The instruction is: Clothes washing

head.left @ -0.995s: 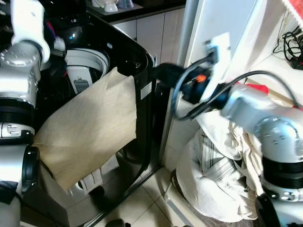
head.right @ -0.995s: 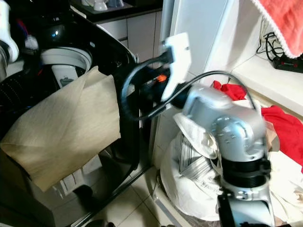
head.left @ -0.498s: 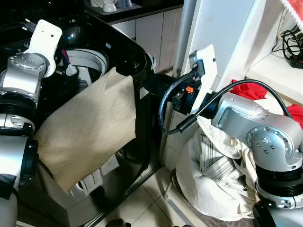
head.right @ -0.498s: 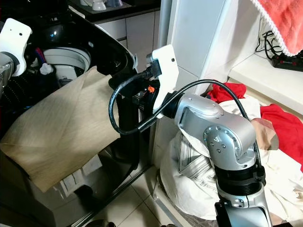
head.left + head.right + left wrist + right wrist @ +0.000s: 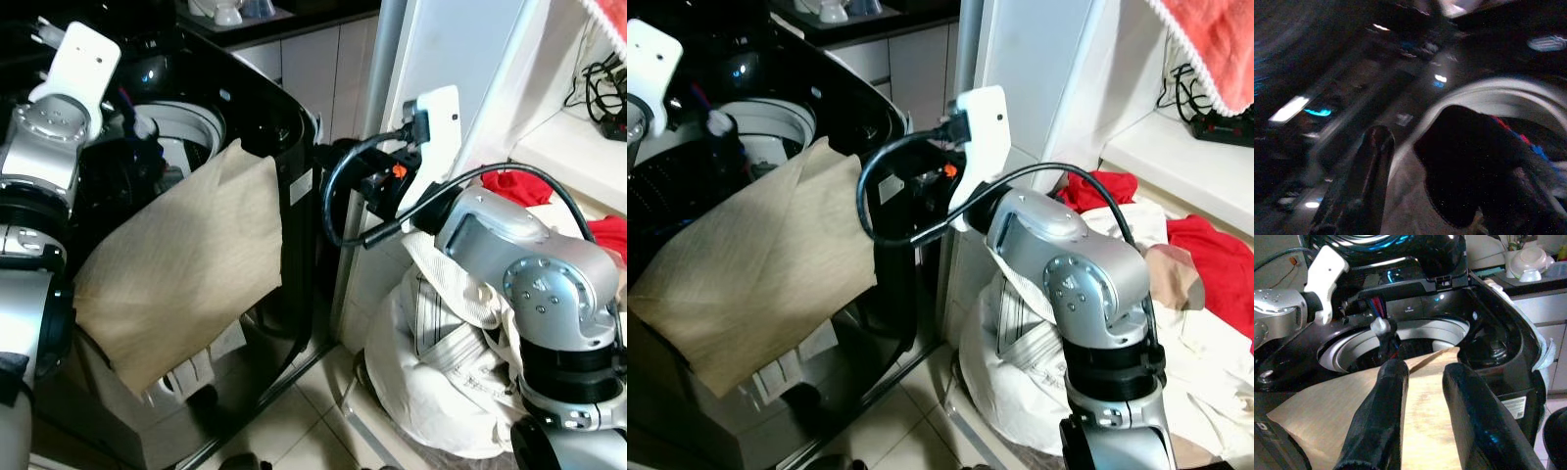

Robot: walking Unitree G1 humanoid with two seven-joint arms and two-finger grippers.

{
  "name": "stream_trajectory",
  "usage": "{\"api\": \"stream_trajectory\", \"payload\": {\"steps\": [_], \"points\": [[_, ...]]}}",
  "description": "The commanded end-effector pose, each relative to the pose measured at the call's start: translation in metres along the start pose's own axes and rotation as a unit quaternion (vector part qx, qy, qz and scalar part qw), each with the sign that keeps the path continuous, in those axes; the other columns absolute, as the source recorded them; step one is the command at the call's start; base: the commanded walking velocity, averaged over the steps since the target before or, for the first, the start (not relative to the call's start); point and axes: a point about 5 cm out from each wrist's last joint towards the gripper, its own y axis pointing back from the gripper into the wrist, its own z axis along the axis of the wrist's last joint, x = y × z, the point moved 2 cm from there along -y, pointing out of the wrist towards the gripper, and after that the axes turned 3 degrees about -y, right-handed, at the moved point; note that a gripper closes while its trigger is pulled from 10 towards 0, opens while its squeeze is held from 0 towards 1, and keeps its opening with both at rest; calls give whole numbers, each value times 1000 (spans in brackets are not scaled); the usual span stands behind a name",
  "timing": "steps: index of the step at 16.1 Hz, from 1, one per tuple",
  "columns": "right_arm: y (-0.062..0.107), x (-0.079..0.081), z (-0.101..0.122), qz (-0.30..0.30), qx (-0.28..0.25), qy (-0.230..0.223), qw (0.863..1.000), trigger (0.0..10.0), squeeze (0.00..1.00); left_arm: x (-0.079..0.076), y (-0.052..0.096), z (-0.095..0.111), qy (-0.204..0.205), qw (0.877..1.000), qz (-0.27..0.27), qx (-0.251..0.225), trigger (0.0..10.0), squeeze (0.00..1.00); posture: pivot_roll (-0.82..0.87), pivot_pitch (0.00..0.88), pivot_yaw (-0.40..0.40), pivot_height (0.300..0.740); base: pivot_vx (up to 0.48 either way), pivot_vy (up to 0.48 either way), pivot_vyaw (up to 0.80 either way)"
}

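The right claw (image 5: 1422,382) hangs over a tan cloth (image 5: 1347,418) draped across the front edge of the open black washer (image 5: 1498,347), its two fingers slightly parted with nothing between them. Beyond, the left claw (image 5: 1382,330) reaches into the drum (image 5: 1449,330). Bowls (image 5: 1530,262) sit on a worktop (image 5: 1528,284) behind.

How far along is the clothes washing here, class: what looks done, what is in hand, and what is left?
Done: the washing machine stands open. In hand: the beige cloth hangs over its front rim, half in; the left gripper is at the drum, and the right gripper, open, points at the cloth. Left: the white clothes pile and red garment remain outside.
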Motion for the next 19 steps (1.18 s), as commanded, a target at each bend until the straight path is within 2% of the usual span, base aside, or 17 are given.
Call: {"api": "stream_trajectory", "payload": {"steps": [1,2,3,7,8,10,11,12,14,15,16,17,18,19], "points": [[0,1,2,0,0,8,1000,10000,0,-19,-2,-9,-19,998,-61,29,10000,1000,-65,0,37,740,0,0,0],[0,1,2,-3,0,11,1000,10000,0,-16,-2,-10,-46,998,-39,27,10000,1000,-63,0,42,740,0,0,0],[0,1,2,-5,0,11,1000,10000,0,-16,-2,-12,-60,997,-39,31,10000,0,-62,0,44,740,0,0,0],[-1,3,-2,-3,4,10,1000,10000,0,-14,-1,-20,-128,989,-50,51,10000,0,-53,0,56,740,0,0,0],[-1,7,-4,8,9,12,1000,10000,0,-9,0,-25,-162,983,-49,69,10000,0,-52,0,58,740,0,0,0],[-1,11,-5,18,13,22,1000,10000,0,11,2,-28,-229,970,-1,83,10000,0,-48,0,58,740,0,0,0],[-3,6,-2,-1,1,21,1000,10000,0,30,5,-20,-289,953,60,65,10000,0,-47,0,61,740,0,0,0],[-3,5,-2,-5,-1,19,1000,10000,0,33,5,-17,-302,949,72,54,10000,0,-48,0,64,740,0,0,0],[-3,6,-1,-5,-2,19,1000,10000,0,24,4,-16,-331,942,23,37,10000,0,-43,0,67,740,0,0,0],[-4,8,-3,-1,-2,19,1000,10000,0,12,4,-23,-325,944,-29,37,10000,1000,-39,0,67,740,0,0,0],[-4,8,-4,0,1,22,1000,10000,0,3,3,-25,-329,942,-54,28,10000,1000,-35,0,66,740,0,0,0],[-4,8,-5,-2,1,23,1000,10000,0,6,3,-16,-354,935,-24,-1,10000,1000,-32,0,65,740,0,0,0],[-4,6,-3,-6,-3,25,1000,10000,0,13,5,7,-386,919,42,-65,10000,1000,-29,0,66,740,0,0,0],[-5,5,-2,-10,-6,25,1000,10000,0,8,6,19,-420,901,42,-103,10000,1000,-25,0,65,740,0,0,0]]}}
